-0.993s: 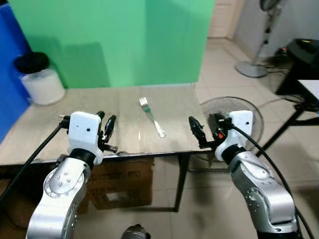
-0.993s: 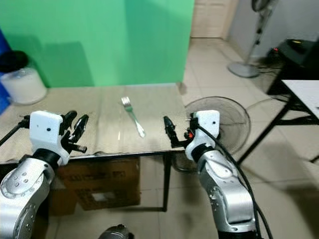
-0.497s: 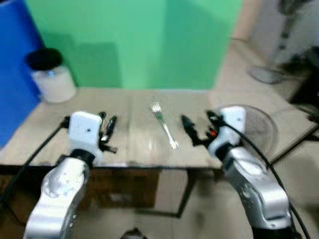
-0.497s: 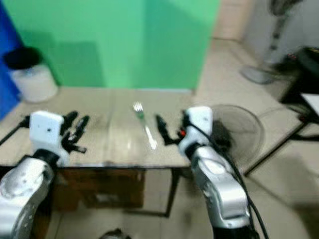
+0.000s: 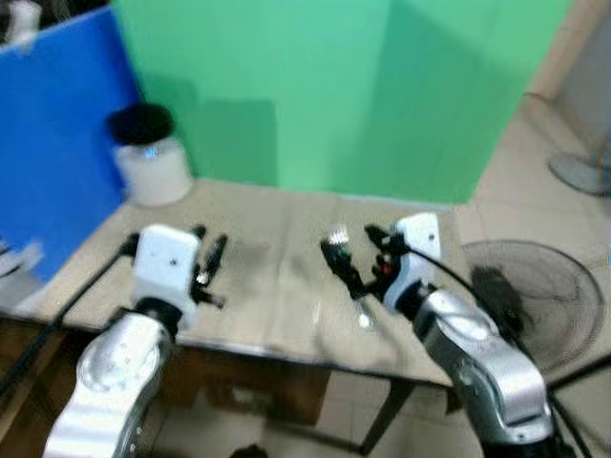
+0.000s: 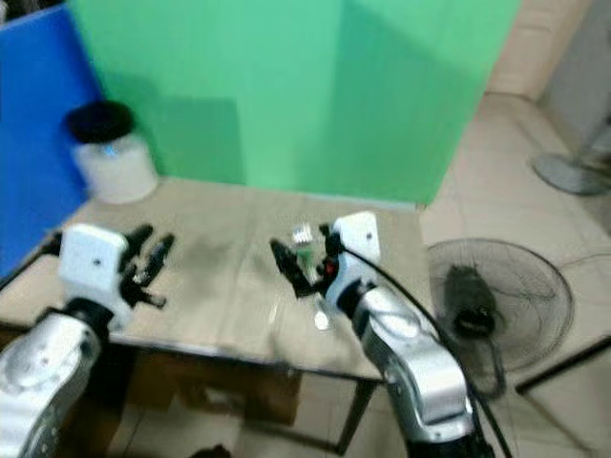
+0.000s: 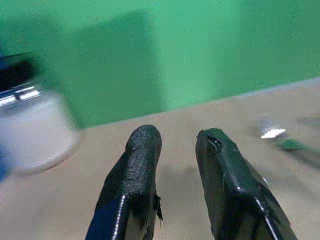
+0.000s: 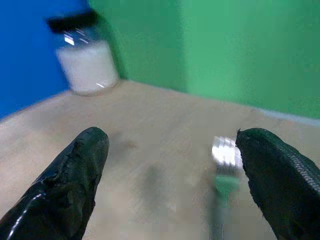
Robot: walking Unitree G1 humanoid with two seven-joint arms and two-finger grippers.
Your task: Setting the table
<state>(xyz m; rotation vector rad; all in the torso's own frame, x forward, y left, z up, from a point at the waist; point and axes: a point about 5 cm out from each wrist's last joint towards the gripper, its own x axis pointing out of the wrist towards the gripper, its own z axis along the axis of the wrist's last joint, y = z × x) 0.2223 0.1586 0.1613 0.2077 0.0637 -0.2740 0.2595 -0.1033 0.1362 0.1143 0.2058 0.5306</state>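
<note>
Beige tabletop (image 5: pixel 267 286) before green backdrop; silver metal fork (image 5: pixel 349 277) beneath wide-open, empty right gripper (image 5: pixel 355 256); left gripper (image 5: pixel 212 260) slightly parted, empty; white black-lidded jar (image 5: pixel 150 156) behind.

There was one fork (image 5: pixel 346 262) lying on the one table (image 5: pixel 267 286), right of centre. One white jar (image 5: pixel 153 162) with a black lid stood at the far left. Two floor fans were on the right: one (image 5: pixel 535 301) near the table, another (image 5: pixel 578 172) farther off.
</note>
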